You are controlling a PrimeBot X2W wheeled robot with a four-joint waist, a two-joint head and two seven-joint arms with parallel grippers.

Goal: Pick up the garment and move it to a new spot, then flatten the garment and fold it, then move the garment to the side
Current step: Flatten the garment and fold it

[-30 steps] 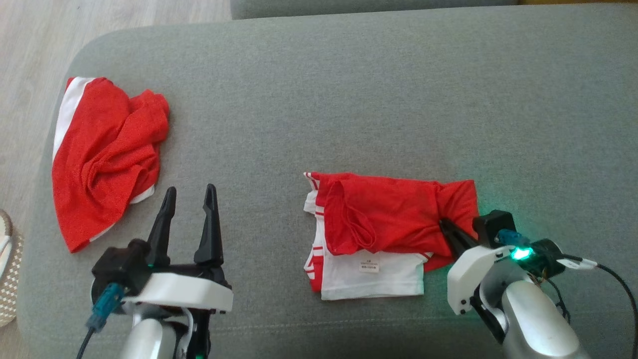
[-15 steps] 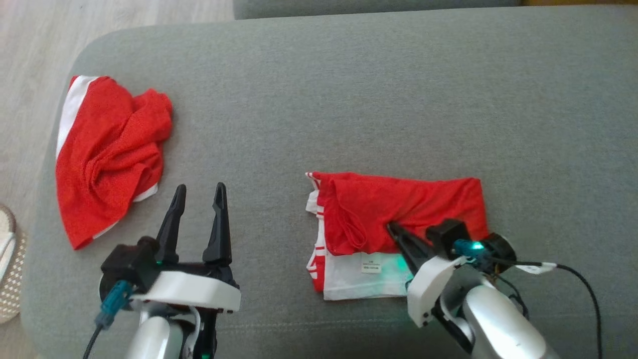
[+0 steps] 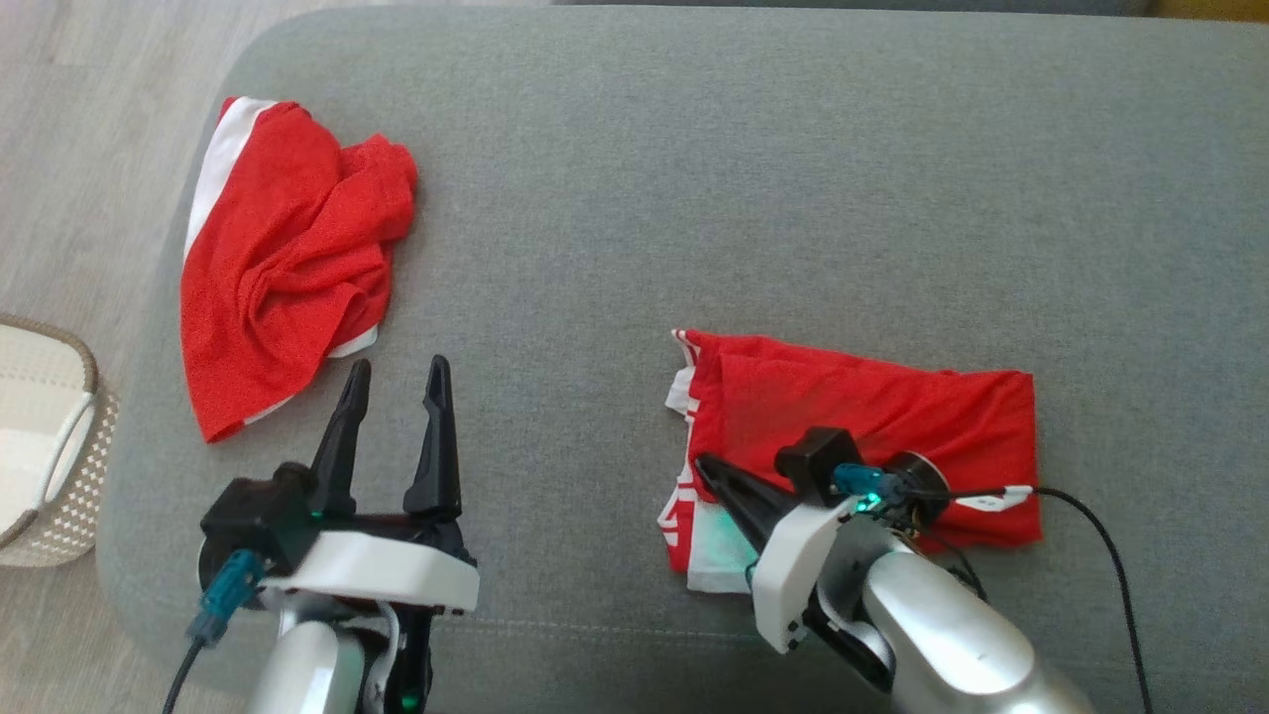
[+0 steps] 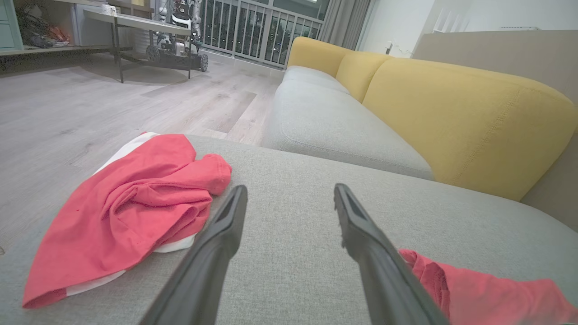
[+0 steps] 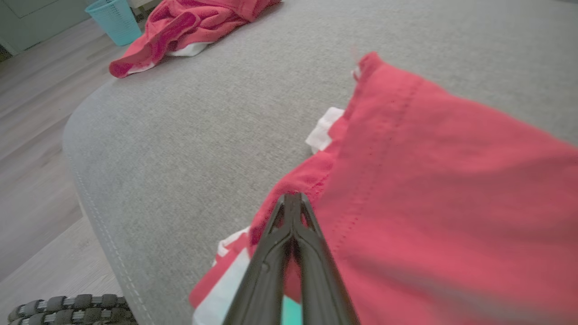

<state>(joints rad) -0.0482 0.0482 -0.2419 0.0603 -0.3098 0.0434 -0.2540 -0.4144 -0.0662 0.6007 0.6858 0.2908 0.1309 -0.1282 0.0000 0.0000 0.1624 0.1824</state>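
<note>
The garment (image 3: 892,421) is a red and white shirt lying partly folded on the grey sofa cushion (image 3: 744,178), right of centre. Its red layer covers most of the white part, which still peeks out at the lower left. My right gripper (image 3: 706,466) is shut and empty on the red cloth at the garment's left end; in the right wrist view the closed fingertips (image 5: 292,198) press on the red cloth (image 5: 429,180). My left gripper (image 3: 397,365) hovers open over bare cushion to the left, holding nothing, its fingers (image 4: 226,225) spread apart.
A second red and white garment (image 3: 288,258) lies crumpled at the cushion's left end, just left of my left gripper. A woven basket (image 3: 40,436) stands on the wooden floor beside the sofa. A teal bin (image 5: 115,18) stands farther off. A yellow sofa back (image 4: 451,104) rises behind.
My right gripper has travelled left across the garment, smoothing the red cloth. The head camera shifted, so the whole scene sits further right. The left gripper stays open.
</note>
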